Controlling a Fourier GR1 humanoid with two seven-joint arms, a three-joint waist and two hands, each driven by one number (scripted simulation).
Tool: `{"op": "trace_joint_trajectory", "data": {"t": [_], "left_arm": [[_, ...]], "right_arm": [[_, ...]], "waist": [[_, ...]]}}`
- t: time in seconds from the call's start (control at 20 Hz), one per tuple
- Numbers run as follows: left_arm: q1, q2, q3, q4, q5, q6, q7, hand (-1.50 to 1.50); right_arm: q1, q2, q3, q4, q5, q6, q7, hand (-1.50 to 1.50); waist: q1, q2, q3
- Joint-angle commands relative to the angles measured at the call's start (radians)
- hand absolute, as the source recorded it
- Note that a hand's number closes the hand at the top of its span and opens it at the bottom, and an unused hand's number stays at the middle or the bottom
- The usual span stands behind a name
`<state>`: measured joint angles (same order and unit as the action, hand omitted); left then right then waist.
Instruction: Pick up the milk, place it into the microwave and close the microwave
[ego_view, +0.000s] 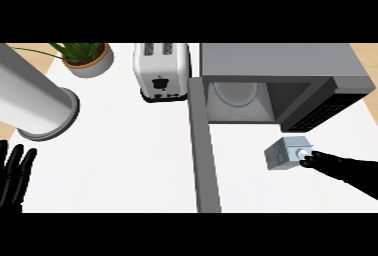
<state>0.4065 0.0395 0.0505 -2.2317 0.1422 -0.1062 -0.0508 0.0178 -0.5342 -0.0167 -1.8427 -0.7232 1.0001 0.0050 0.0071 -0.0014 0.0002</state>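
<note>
White counter (125, 150), perhaps wooden edges.

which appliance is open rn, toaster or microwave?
The microwave: its door is swung out towards the robot, showing the turntable plate inside. The toaster has no door.

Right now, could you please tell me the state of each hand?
Left hand: open, fingers up, resting at the view's left edge, holding nothing.
Right hand: at the milk; cannot tell whether it grips.
</note>
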Motion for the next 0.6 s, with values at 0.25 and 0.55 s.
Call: {"op": "trace_joint_trajectory", "data": {"t": [0.25,0.55], "left_arm": [[0.056,0.002,0.024,-0.025,0.023,-0.041,-0.012,-1.5],[0.15,-0.039,-0.072,-0.018,-0.057,-0.053,-0.114,-1.5]], "right_arm": [[-0.119,0.229,-0.09,0.238,0.404,0.129,-0.162,-1.5],[-0.11,0.245,-0.097,0.258,0.545,0.118,-0.25,-1.5]], "waist": [[0.003,0.002,0.001],[0.003,0.001,0.001]]}}
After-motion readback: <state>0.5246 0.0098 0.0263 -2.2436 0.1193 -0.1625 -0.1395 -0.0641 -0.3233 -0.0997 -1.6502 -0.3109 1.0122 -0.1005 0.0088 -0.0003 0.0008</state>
